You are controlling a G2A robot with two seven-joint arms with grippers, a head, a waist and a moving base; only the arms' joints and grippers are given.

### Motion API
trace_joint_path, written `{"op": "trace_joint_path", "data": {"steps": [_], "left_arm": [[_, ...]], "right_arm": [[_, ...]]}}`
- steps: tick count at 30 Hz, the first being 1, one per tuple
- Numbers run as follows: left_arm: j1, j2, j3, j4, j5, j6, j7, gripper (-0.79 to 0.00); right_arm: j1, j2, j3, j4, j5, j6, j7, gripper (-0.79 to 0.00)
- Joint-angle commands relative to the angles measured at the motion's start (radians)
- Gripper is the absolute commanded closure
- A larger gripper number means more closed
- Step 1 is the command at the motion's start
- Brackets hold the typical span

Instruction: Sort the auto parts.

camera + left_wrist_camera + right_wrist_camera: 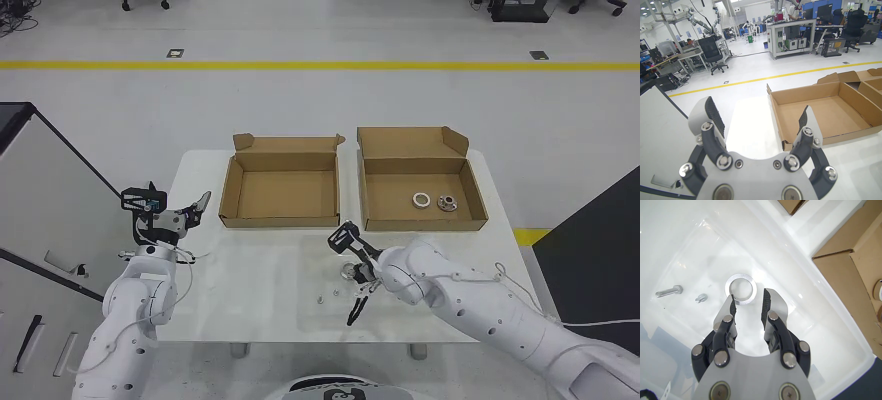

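On the table is a glossy white tray w/ a raised, rounded lip. In it lies a flat metal ring (740,276), matte silver, thin. Just beside it are a small stubby bolt (701,298) and, a bit further out, a long threaded hex bolt (669,291); all three are apart from each other.

Two shallow cardboard boxes sit at the far side, flaps up. The left box (229,190) has a bare floor. The right box (400,185) holds a pale ring (423,200) and a round hub-like part (447,204). There's tray floor and the raised lip between the loose parts and the box walls.

Right gripper (749,294) is low over the flat ring, about half open, holding nothing. One ribbed black pad (733,306) overlaps the ring's near rim and the other stands outside it. Can't tell if it's touching.

Left gripper (757,103) is spread wide and unladen, up by the table's left edge, near the left box's corner.
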Motion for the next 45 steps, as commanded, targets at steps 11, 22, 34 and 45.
{"op": "trace_joint_path", "data": {"steps": [11, 22, 34, 45], "left_arm": [[0.000, 0.000, 0.000, 0.000, 0.000, 0.000, 0.000, -0.785], [0.000, 0.000, 0.000, 0.000, 0.000, 0.000, 0.000, -0.785], [0.000, 0.000, 0.000, 0.000, 0.000, 0.000, 0.000, -0.785], [0.000, 0.000, 0.000, 0.000, 0.000, 0.000, 0.000, -0.785]], "right_arm": [[0.002, -0.029, -0.003, 0.041, -0.026, 0.006, 0.014, -0.329], [-0.001, -0.046, 0.011, 0.048, -0.021, -0.008, 0.054, -0.329], [-0.032, -0.049, 0.035, 0.027, -0.031, -0.040, 0.103, -0.336], [-0.063, -0.049, 0.064, 0.007, -0.035, -0.074, 0.110, -0.339]]}}
